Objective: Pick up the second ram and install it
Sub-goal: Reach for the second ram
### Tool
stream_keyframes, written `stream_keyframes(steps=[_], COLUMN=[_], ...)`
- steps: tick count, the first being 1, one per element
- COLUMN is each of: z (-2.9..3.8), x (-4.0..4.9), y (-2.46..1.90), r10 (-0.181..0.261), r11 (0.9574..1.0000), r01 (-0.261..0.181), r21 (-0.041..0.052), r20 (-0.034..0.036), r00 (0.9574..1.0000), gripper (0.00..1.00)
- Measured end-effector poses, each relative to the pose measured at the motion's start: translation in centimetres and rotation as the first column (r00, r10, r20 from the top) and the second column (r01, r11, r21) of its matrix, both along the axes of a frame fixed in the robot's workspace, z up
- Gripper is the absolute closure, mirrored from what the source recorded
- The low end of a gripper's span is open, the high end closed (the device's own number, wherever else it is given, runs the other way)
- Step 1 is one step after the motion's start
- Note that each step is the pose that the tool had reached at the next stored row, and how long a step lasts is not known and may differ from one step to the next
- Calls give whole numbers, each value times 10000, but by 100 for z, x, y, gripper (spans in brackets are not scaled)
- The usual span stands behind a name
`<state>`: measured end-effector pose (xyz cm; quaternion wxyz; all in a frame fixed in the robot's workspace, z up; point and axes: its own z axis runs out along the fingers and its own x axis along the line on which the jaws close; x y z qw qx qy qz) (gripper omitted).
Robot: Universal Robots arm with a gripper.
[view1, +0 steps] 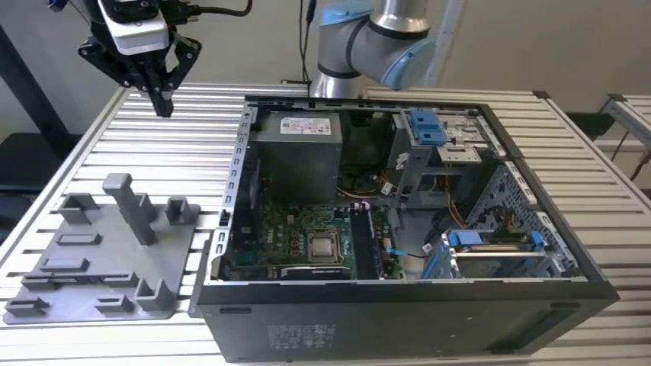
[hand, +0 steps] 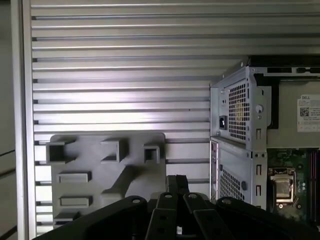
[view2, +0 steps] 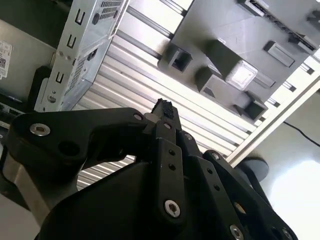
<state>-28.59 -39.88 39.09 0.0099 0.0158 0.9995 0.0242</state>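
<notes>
My gripper (view1: 161,105) hangs high over the slatted table, behind the grey holder plate (view1: 102,255), at the exterior view's upper left. Its dark fingers point down and are pressed together with nothing between them; in both wrist views the tips (view2: 163,108) (hand: 177,183) meet. A slim dark strip, the second ram (view1: 81,277), lies edge-on in a long slot near the front of the holder plate (view2: 220,25), well below and in front of the gripper; it also shows as a ribbed edge (view2: 262,17). Inside the open computer case (view1: 407,229), a dark stick (view1: 362,244) stands beside the silver processor (view1: 325,245).
A tall grey post (view1: 127,210) and several low blocks rise from the holder plate. The case's metal wall (view1: 241,168) stands to the exterior view's right of the gripper. The arm's base (view1: 371,38) is behind the case. Bare slatted table (view1: 194,145) lies below the gripper.
</notes>
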Motion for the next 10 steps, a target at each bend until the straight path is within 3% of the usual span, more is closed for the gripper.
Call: stream_keyframes(steps=[10], z=[-7], x=[-179], y=[0], r10=[82], r11=[10000], r01=[-82], r21=[0], r20=[0], r00=[10000], gripper=[89])
